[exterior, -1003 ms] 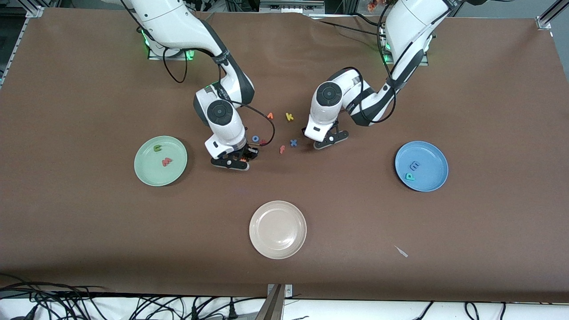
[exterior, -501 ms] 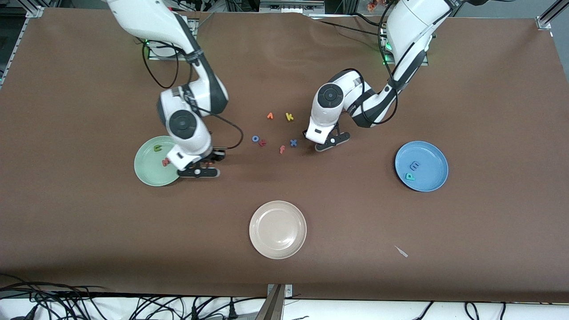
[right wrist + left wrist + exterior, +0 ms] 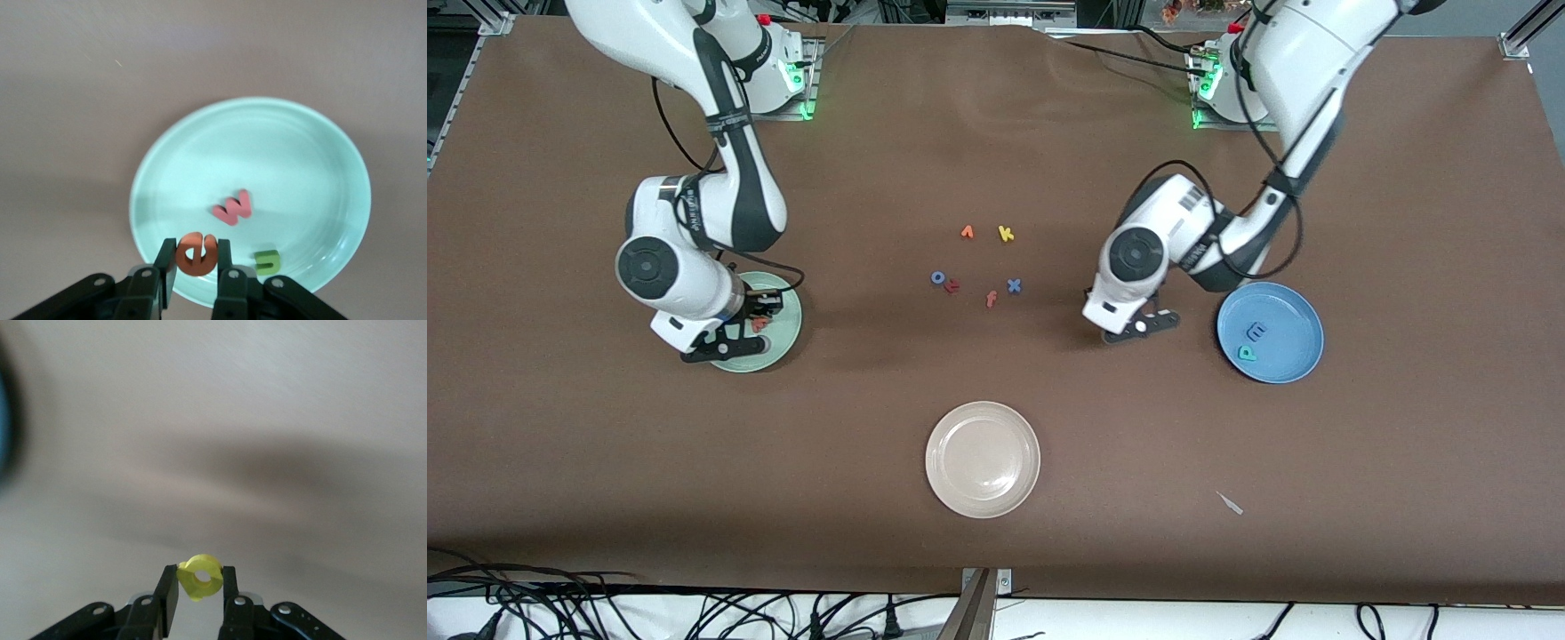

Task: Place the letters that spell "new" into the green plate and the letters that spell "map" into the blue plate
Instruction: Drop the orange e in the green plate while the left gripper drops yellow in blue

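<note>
Right gripper [image 3: 193, 267], pinching the orange e [image 3: 196, 253], hangs over the green plate [image 3: 320, 153]; left gripper [image 3: 199, 590], pinching the yellow a [image 3: 199, 576], probably sits just short of the blue plate [image 3: 1294, 307], mid-right in the front view.

Even overhead light, soft shadows beneath both arms on the brown cloth-covered bench [image 3: 996, 533]; left wrist view is motion-blurred, washed pale.
</note>
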Controlling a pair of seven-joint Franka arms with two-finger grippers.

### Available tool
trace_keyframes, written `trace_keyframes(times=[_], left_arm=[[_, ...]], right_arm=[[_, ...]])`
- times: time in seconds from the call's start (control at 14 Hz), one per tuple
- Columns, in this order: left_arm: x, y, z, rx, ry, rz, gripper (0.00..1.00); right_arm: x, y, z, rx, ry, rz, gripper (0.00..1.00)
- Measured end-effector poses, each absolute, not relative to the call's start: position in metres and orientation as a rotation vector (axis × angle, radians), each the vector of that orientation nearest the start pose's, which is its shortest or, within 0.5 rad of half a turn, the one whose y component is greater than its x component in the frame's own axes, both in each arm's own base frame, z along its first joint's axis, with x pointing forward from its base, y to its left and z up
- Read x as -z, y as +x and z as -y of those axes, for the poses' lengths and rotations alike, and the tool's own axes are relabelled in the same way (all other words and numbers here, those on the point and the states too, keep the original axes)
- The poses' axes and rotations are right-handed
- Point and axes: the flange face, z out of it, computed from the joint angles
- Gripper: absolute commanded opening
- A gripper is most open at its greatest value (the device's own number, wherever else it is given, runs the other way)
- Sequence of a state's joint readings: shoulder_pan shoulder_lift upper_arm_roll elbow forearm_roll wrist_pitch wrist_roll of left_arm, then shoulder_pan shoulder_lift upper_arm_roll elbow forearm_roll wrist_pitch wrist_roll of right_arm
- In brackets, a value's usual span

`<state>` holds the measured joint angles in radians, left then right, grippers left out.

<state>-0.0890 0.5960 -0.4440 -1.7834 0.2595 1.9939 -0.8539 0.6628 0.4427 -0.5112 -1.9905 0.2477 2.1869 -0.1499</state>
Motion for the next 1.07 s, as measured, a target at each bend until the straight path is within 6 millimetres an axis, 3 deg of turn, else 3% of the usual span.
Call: trace_keyframes(times=[0.21, 0.5, 0.57, 0.72, 0.79, 0.93, 1.07], left_arm=[[-0.239, 0.587, 0.204, -0.523, -2.944, 0.075, 0.02], [-0.240, 0.609, 0.108, -0.635, -2.994, -0.206, 0.03], [-0.235, 0.611, 0.087, -0.659, -3.000, -0.269, 0.19], [-0.218, 0.611, 0.060, -0.703, -2.980, -0.424, 1.00], [-0.208, 0.610, 0.056, -0.729, -2.968, -0.512, 1.00], [-0.204, 0.612, 0.050, -0.739, -2.970, -0.579, 1.00], [-0.223, 0.624, 0.042, -0.736, -2.970, -0.562, 1.00]], right_arm=[[-0.219, 0.552, -0.079, -0.229, -3.123, 0.213, 0.22], [-0.204, 0.534, -0.076, -0.224, -3.084, 0.110, 0.29], [-0.203, 0.533, -0.079, -0.223, -3.072, 0.094, 0.29], [-0.200, 0.530, -0.086, -0.214, -3.057, 0.084, 0.30], [-0.198, 0.529, -0.090, -0.205, -3.055, 0.084, 0.32], [-0.196, 0.526, -0.091, -0.200, -3.056, 0.086, 0.67], [-0.196, 0.526, -0.091, -0.196, -3.057, 0.085, 0.71]])
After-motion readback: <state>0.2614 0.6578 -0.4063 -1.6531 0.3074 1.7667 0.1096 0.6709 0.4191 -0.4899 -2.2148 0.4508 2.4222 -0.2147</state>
